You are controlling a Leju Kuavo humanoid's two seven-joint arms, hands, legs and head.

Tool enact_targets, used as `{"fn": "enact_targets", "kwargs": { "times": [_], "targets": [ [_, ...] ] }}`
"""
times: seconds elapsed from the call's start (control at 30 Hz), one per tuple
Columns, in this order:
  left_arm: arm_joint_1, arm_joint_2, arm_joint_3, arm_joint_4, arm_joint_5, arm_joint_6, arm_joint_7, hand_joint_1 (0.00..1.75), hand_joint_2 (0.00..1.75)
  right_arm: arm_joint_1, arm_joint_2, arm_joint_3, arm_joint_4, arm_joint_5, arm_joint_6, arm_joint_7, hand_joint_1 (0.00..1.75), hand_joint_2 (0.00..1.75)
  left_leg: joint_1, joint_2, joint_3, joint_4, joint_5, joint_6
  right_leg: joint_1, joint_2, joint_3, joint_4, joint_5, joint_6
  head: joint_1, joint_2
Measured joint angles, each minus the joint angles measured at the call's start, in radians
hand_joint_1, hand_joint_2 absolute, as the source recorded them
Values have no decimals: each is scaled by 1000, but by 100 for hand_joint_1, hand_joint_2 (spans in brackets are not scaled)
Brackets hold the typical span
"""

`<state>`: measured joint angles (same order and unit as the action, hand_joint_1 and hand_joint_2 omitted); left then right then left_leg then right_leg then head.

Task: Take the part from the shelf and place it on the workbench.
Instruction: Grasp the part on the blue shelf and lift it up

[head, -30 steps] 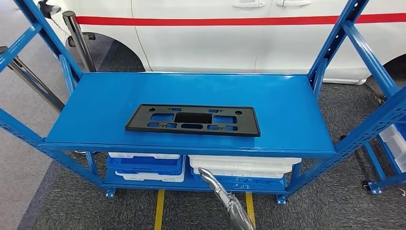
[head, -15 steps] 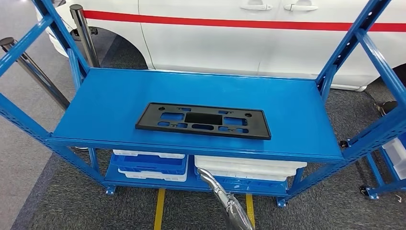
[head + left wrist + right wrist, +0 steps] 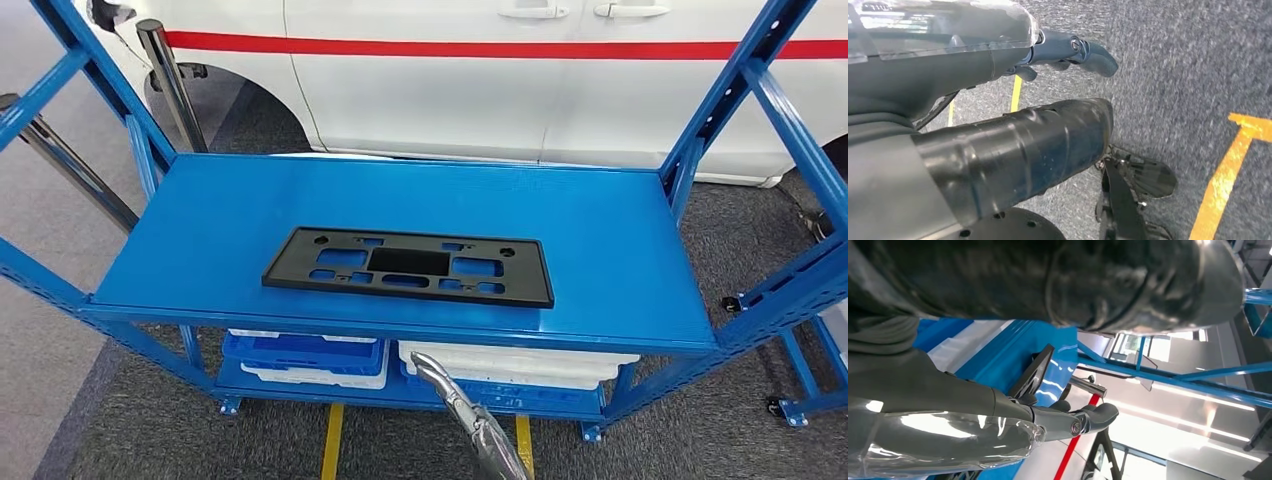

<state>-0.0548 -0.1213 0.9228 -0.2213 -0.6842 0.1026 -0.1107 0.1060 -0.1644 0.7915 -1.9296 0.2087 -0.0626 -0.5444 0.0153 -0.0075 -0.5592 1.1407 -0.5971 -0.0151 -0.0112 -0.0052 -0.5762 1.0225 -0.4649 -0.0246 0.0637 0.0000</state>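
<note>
Bright, even overhead light fills my head view; the glossy blue metal shelf top (image 3: 600, 250) shows a soft sheen and barely any shadow. At my right wrist, white glare blows out the background and streaks the clear plastic hand cover (image 3: 948, 435). My left wrist's grey carpet floor (image 3: 1173, 75) looks smeared with blur.

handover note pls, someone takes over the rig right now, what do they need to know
Right hand: raised in front of the shelf, above the level of its top deck, holding nothing, fingers apart.
Left hand: hanging over the grey floor, holding nothing.
Black part: lying flat on the blue shelf, near the front edge, untouched.
Done: robot faces the shelf.
Left: reach, grasp the part, lift it off, carry it to the workbench and set it down.
</note>
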Motion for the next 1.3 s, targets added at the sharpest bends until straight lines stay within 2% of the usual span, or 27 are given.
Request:
{"fn": "enact_targets", "kwargs": {
  "times": [0.03, 0.07, 0.1, 0.13, 0.17, 0.2, 0.23, 0.27, 0.3, 0.4, 0.43, 0.5, 0.57, 0.6, 0.63, 0.67, 0.7, 0.77, 0.8, 0.93, 1.0, 1.07, 1.1, 1.13, 1.17, 1.23, 1.3],
  "targets": [
    [1, 0, 0, 0, 0, 0, -1, 0, 0, 0, 0, 0, 0, 0, 0, 0, 0, 0, 0, 0, -40, 69, -25, -3, 1, -2, 3, 0, -3, -3, 0, 0],
    [2, 0, 0, 0, 0, 0, -1, 0, 0, 0, 0, 0, 0, 0, 0, 0, 0, 0, 0, 0, -76, 123, -37, -4, 2, -2, 7, 1, -7, -5, 0, 0],
    [3, 0, 0, 0, 0, 1, -2, 0, 0, 0, 0, 0, 0, 0, 0, 0, 0, 0, 0, 0, -98, 146, -29, -5, 3, -2, 12, 1, -11, -5, 0, 0],
    [4, 0, 0, 0, -1, 1, -3, 0, 0, 0, 0, 0, 0, 0, 0, 0, 0, 0, 0, 0, -101, 130, -1, -4, 3, -1, 18, 1, -16, -5, 0, 0],
    [5, 0, 0, 0, -1, 2, -3, 0, 0, 0, 0, 0, 0, 0, 1, 0, 0, 0, 0, 1, -88, 80, 42, -2, 3, 0, 25, 1, -21, -3, 0, 0],
    [5, 0, 0, 0, -1, 2, -3, 0, 0, 0, 0, 0, 0, 0, 1, 0, 0, 44, 0, 1, -65, 12, 86, 1, 3, 1, 33, 1, -27, -1, 0, 0],
    [5, 0, 1, 0, -1, 2, -3, 0, 0, 0, 0, 0, 1, 0, 1, 0, 0, 87, -2, 2, -43, -47, 117, 5, 5, 1, 38, 2, -32, 3, 0, 0],
    [4, 0, 1, 0, -1, 2, -3, 0, 0, 0, 0, 0, 1, 0, 1, 0, 0, 131, -4, 3, -27, -87, 134, 11, 6, 1, 40, 3, -37, 8, 0, 0],
    [3, 0, 1, 0, -1, 2, -3, 0, 0, -1, 0, 0, 1, 0, 1, 1, 0, 175, -7, 3, -20, -107, 138, 16, 8, 1, 40, 4, -39, 14, 0, 0],
    [3, 0, 3, 0, 0, 3, -3, 0, 0, -2, 0, 0, 2, 0, 2, 2, 0, 175, -7, 1, -16, -118, 137, 31, 8, 2, 40, 6, -45, 28, 1, 0],
    [3, 0, 4, 0, 0, 3, -3, 0, 0, -3, 0, 0, 2, 1, 2, 2, 0, 175, -5, 1, -13, -123, 138, 38, 7, 2, 34, 21, -57, 32, 1, 0],
    [2, 0, 6, 0, 0, 1, -3, 0, 0, -4, 0, 0, 3, 3, 2, 5, 0, 175, -2, 2, -8, -130, 140, 49, 5, 4, -8, 110, -108, 39, 1, 0],
    [2, 0, 7, 0, 0, 1, -3, 0, 0, -5, 0, 0, 6, 6, 2, 8, 0, 175, -3, 2, -8, -129, 138, 55, 4, 4, -79, 243, -162, 43, 1, 0],
    [2, 0, 8, 0, 0, 1, -3, 0, 0, -5, 0, 0, 8, 10, 0, 11, 0, 175, -4, 2, -7, -128, 137, 55, 3, 4, -104, 283, -166, 44, 1, 0],
    [2, 0, 8, 0, 0, 1, -3, 0, 0, -5, 0, 0, 10, 20, -8, 18, 0, 175, -4, 1, -5, -128, 135, 55, 3, 4, -111, 286, -151, 44, 1, 0],
    [2, 0, 9, 0, 0, 0, -3, 0, 0, -5, 1, 0, 12, 41, -25, 30, 0, 175, -4, 0, -2, -126, 133, 54, 2, 4, -97, 249, -117, 42, 1, 0],
    [2, 0, 11, 0, 0, 0, -3, 0, 0, -6, 1, -1, 15, 75, -51, 47, 0, 175, -4, -1, 1, -125, 130, 52, 2, 4, -68, 181, -75, 39, 1, 0],
    [2, 0, 18, 0, 1, -1, -3, 0, 0, -13, 3, -4, 24, 190, -130, 96, 0, 175, -8, -2, 5, -122, 124, 45, 5, 5, -12, 56, -22, 32, 1, 0],
    [2, -1, 21, 0, 1, -1, -3, 0, 0, -20, 4, -5, 31, 257, -173, 123, 0, 175, -9, -2, 5, -121, 123, 40, 7, 6, 0, 23, -13, 29, 1, 0],
    [1, 0, 27, 0, 0, -4, 0, 0, 0, -47, 7, -4, 71, 453, -283, 208, 0, 175, -9, 0, 2, -113, 113, 17, 5, 7, 5, 3, -7, 11, 0, 0],
    [1, 0, 30, 0, 0, -4, 0, 0, 0, -54, 9, -2, 86, 480, -297, 221, 0, 175, -6, 1, -30, -41, 67, 7, 1, 3, 10, -4, -3, 1, 0, 0],
    [1, 0, 32, 0, -1, -4, 0, 0, 0, -59, 10, 1, 99, 487, -301, 226, 0, 175, -4, 1, -90, 88, 6, 0, 3, 1, 9, -3, -3, -2, 0, 0],
    [2, 0, 32, 0, -1, -4, 1, 0, 0, -61, 11, 2, 106, 492, -304, 229, 0, 175, -4, 1, -114, 137, -8, -3, 3, 0, 9, -3, -4, -3, 0, 0],
    [3, 1, 33, 0, -2, -4, 1, 0, 0, -63, 11, 3, 112, 501, -309, 236, 0, 175, -4, 1, -123, 153, -2, -4, 4, 0, 9, -2, -5, -4, 0, 0],
    [4, 1, 34, 0, -3, -4, 2, 0, 0, -66, 11, 5, 118, 519, -320, 247, 0, 175, -4, 1, -113, 129, 23, -3, 4, 0, 9, 0, -6, -4, 0, 0],
    [3, 2, 38, 0, -9, -4, 3, 0, 0, -76, 11, 10, 131, 580, -356, 285, 0, 175, -4, 2, -54, 0, 92, 2, 5, 1, 12, 1, -8, -1, 0, 0],
    [0, 2, 43, 0, -16, -5, 3, 0, 0, -92, 11, 18, 150, 663, -395, 337, 0, 175, -8, 2, -6, -104, 126, 12, 8, 2, 13, 4, -10, 7, 0, 0]
  ]
}}
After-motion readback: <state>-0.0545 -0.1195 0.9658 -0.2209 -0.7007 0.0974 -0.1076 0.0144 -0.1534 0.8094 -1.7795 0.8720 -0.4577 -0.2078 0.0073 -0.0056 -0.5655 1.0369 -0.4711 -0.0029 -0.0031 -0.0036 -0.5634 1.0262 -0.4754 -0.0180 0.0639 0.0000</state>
